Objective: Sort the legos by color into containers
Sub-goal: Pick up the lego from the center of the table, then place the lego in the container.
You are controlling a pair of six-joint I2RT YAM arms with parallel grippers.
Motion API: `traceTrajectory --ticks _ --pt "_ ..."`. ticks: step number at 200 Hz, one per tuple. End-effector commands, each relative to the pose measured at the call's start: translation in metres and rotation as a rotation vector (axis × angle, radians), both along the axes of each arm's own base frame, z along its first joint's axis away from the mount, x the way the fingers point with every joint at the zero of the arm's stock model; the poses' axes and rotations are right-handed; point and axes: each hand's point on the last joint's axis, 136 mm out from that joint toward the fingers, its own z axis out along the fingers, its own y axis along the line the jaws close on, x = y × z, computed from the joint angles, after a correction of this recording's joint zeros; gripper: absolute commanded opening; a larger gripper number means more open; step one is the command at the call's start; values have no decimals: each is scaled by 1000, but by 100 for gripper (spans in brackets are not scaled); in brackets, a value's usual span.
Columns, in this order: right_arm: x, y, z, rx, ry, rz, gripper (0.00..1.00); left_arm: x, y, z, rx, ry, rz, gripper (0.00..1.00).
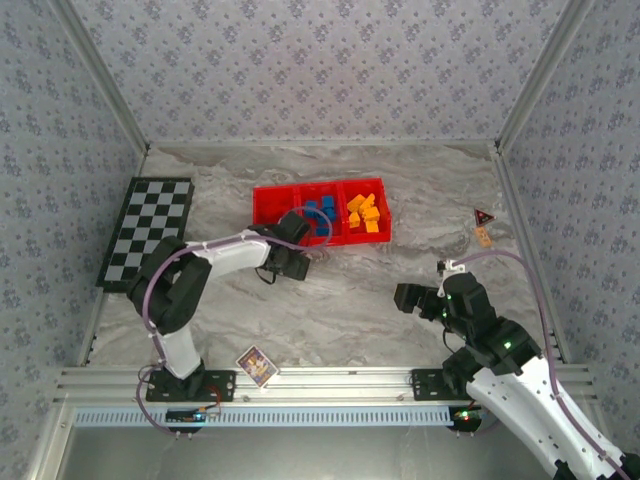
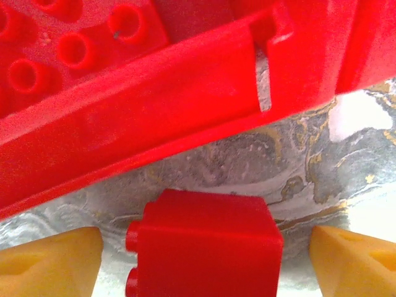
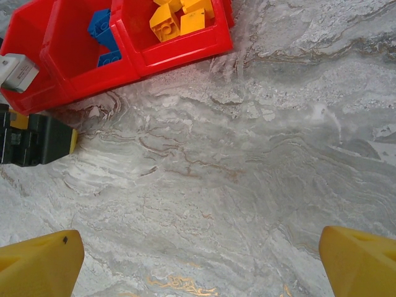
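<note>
Jaws of left gripper [image 2: 203,260] spread, red lego [image 2: 204,241] on the table [image 3: 247,173] between its fingers, gap either side, tray [image 2: 124,124] wall just ahead. Jaws of right gripper [image 3: 201,260] spread wide over table; tray ahead-left, blue legos [image 3: 102,28] and yellow legos [image 3: 176,18] in adjacent compartments.

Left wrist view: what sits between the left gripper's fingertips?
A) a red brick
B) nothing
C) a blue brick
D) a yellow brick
A: a red brick lies untouched inside the open left gripper, just outside the red tray.
</note>
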Motion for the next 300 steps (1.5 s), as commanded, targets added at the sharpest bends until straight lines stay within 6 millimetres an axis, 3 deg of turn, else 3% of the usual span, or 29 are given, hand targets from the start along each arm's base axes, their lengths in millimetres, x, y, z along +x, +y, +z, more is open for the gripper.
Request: traceTrajectory --ticks 1,30,52,93,120,169,195,224,250,280,300 --pt "0 -4 0 -8 7 -23 100 14 -6 2 -40 -7 15 81" --pt "1 -5 0 -12 10 -25 100 16 -5 -1 -46 0 31 69" --pt "2 -5 -2 -16 14 -29 100 15 -4 -2 -45 3 49 43" --pt "2 -5 -2 -22 23 -32 100 7 7 15 -77 -34 122 30" --pt "3 -6 -1 -23 21 -36 99 4 20 57 -92 -142 174 27" --pt "3 -7 -5 -26 31 -40 100 14 58 175 -140 -488 272 29" --pt "2 -8 -6 -30 34 -42 100 34 68 204 -149 -541 310 33" --pt "1 -8 -9 -10 51 -61 99 69 66 207 -104 -483 346 33" --pt "1 -8 -7 -5 47 -61 100 105 54 198 -88 -426 365 31" --pt "0 -8 -6 0 38 -62 100 128 42 171 -60 -307 368 29" --pt "1 -8 -6 1 34 -61 100 134 33 150 -50 -237 358 30"
